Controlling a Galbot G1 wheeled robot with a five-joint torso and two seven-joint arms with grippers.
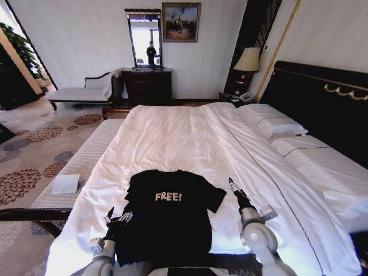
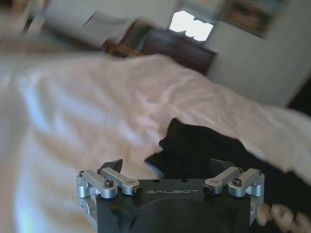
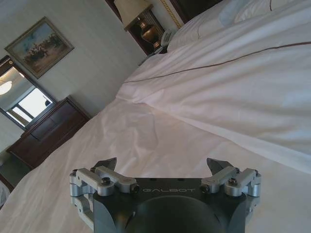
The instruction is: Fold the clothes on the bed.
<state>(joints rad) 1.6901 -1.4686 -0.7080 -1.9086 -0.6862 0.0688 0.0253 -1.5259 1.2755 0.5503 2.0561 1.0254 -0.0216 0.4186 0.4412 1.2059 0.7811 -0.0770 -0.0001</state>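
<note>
Head view: T-shirt [image 1: 170,221] flat on bed [image 1: 172,138]; wrist views: left tool [image 2: 167,165], right tool [image 3: 163,164] agape.

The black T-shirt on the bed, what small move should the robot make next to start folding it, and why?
Probably lower the left end effector onto the near left edge of the black T-shirt. The shirt lies flat on the bed; both end effectors are open, and the right end effector sits beside the right sleeve, over bare sheet.

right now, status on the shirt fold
Left end effector open at the t-shirt's left edge. Right end effector open beside its right sleeve. Shirt flat, unfolded on the bed. Nothing in the way.
</note>
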